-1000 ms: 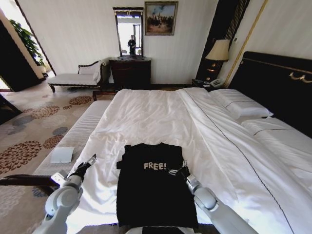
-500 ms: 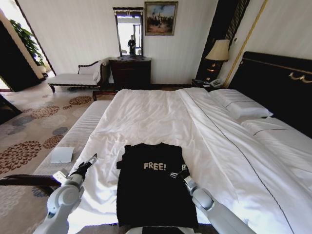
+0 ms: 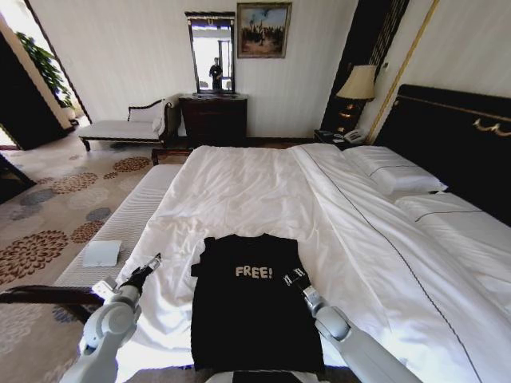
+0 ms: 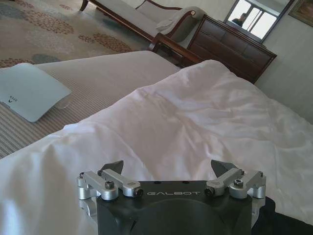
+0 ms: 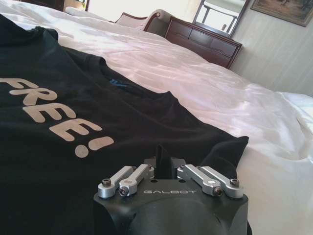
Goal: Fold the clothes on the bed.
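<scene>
The right gripper (image 3: 297, 277) pinches the black T-shirt (image 3: 251, 307) on the bed (image 3: 239, 191), while the left gripper (image 3: 148, 266) hovers beside it, fingers spread.

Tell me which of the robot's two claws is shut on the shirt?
The right gripper, pinching black T-shirt fabric by the sleeve; the left gripper hangs open above white bedding.
</scene>
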